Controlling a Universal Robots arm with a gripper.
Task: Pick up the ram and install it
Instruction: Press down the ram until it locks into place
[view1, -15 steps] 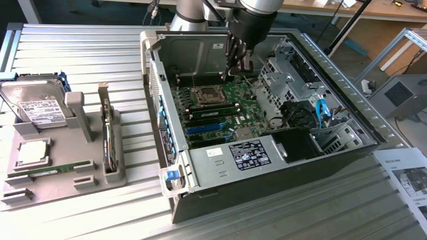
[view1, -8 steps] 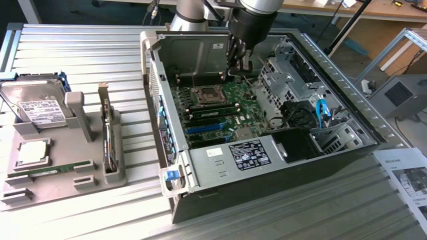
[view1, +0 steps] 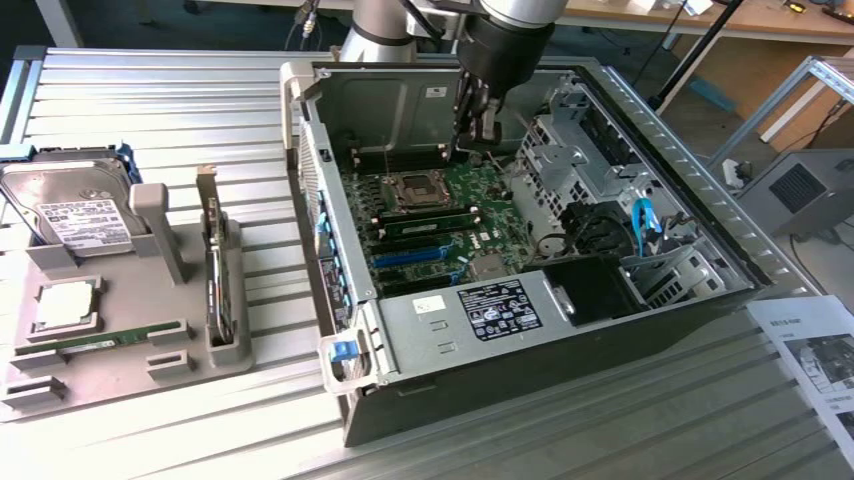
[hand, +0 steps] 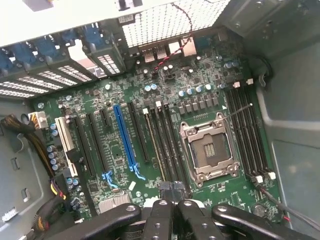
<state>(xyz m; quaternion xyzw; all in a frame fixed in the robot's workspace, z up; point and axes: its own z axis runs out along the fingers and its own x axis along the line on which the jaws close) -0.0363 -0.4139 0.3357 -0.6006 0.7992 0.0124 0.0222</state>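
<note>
Your pincer (view1: 478, 128) hangs inside the open computer case (view1: 667, 180) above the motherboard (hand: 125, 150), fingers pressed together, holding nothing. One ram (view1: 461, 216) sits seated in a slot beside the CPU socket (hand: 209, 150); another ram (view1: 100, 341) lies in the grey tray (view1: 160, 230) on the table (view1: 160, 100).

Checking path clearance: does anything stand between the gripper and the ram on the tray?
Yes. The gripper, shut, is down inside the case, while the ram lies on the tray outside. The case's side wall and an upright card on the tray stand between them.
</note>
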